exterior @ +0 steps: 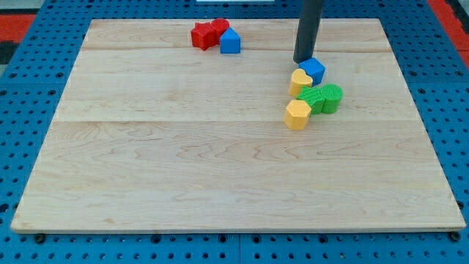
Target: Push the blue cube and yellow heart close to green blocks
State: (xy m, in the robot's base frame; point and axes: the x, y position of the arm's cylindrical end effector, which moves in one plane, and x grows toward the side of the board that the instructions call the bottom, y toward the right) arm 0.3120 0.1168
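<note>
The blue cube (313, 70) sits at the view's upper right, touching the yellow heart (300, 81) just below and left of it. Two green blocks (322, 98) lie together right below them, the heart touching the left one. My tip (303, 60) stands just above and left of the blue cube, at its upper left edge. A yellow hexagon-like block (297, 114) lies against the green blocks' lower left.
Two red blocks (207, 34) and a blue house-shaped block (230, 41) cluster at the view's top centre. The wooden board (220, 161) rests on a blue pegboard surface (29, 110).
</note>
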